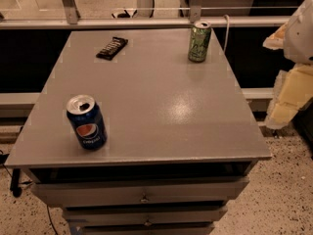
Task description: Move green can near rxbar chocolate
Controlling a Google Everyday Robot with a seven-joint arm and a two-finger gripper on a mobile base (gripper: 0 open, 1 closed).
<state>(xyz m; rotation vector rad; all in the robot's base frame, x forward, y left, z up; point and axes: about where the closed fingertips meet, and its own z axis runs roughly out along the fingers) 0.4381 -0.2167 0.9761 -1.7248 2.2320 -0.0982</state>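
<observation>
Far right corner: green can upright, ungrasped, awaiting pickup.
Far left: rxbar flat, well apart from it.
Right edge: gripper off table, fully open.

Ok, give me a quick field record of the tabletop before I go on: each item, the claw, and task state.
green can: upright, far right corner, top opened
rxbar chocolate: lying flat, far left part
relation: well apart, bare tabletop between them
Pepsi can: upright, near left, top opened
table: grey top, drawers below the front edge
claw: off the table at the right edge of view, away from all three items
task state: green can not yet near the bar
</observation>
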